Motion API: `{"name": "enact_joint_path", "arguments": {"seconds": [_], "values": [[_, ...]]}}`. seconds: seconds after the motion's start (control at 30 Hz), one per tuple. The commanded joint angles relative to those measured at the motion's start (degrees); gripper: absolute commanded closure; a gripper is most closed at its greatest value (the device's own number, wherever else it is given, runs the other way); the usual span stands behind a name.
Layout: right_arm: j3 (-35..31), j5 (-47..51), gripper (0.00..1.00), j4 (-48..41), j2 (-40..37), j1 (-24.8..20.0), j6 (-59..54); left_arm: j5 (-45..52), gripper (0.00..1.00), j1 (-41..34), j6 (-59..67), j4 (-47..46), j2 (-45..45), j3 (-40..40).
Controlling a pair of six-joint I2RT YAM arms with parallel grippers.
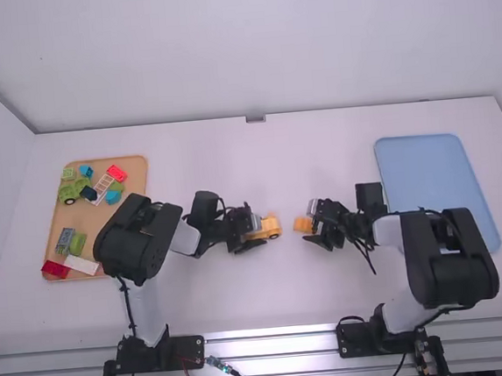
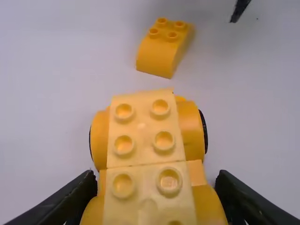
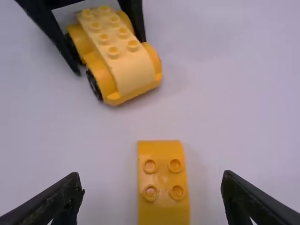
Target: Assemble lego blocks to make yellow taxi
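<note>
On the white counter [image 1: 276,168], a light-blue plastic tray [image 1: 426,181] lies at the right. The tan tray [image 1: 104,218] at the left bears mixed coloured plastic blocks [image 1: 117,173]. Mid-counter, the left pincer [image 1: 253,230] grips the yellow plastic wheeled car base [image 2: 140,136], studded on top. The right pincer [image 1: 311,223] is open around the small yellow plastic curved block [image 3: 163,183], apart from the base.
</note>
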Motion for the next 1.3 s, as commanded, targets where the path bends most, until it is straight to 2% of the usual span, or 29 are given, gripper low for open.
{"name": "enact_joint_path", "arguments": {"seconds": [0.0, 0.17, 0.2, 0.3, 0.37, 0.57, 0.77, 0.83, 1.17, 1.27], "values": [[0.81, -0.42, 0.22, 1.36, 2.26, -0.22, 2.25, 0.76, 0.35, 0.15, 2.53, -0.17, 0.62, -1.11], [0.87, -0.37, 0.21, 3.45, 4.84, -0.17, 1.99, 0.87, 0.40, 0.15, 4.32, -0.26, 0.62, -1.53], [1.29, -0.35, 0.23, 3.04, 5.19, -0.17, 1.99, 1.01, 0.43, 0.13, 5.41, -0.48, 0.62, -1.60], [2.69, -0.39, 0.25, 2.29, 6.13, -0.15, 2.03, 1.01, 0.46, 0.11, 5.98, -0.48, 0.60, -1.86], [3.58, -0.90, 0.30, 2.29, 7.23, -0.15, 1.99, 1.01, 0.50, 0.13, 5.96, -0.61, 0.60, -2.05], [5.75, -2.16, 0.32, 1.68, 10.35, -0.15, 1.84, 1.42, 0.53, 0.11, 8.85, -3.52, 0.55, -1.86], [8.70, -2.97, 0.46, -7.80, 10.79, -0.15, -5.46, 1.40, 0.56, 0.42, 9.00, -8.39, 0.55, 0.22], [9.77, -2.97, 0.53, -9.88, 10.79, -0.15, -5.73, 2.95, 0.57, 0.90, 10.60, -10.29, 0.55, 1.22], [10.12, -2.95, 0.72, -10.60, 10.79, -0.15, -5.92, 5.33, 0.55, 1.29, 13.98, -10.64, 0.55, 1.33], [10.12, -2.93, 0.74, -10.78, 10.79, -0.15, -5.95, 5.27, 0.60, 1.29, 15.84, -10.58, 0.55, 1.16]]}}
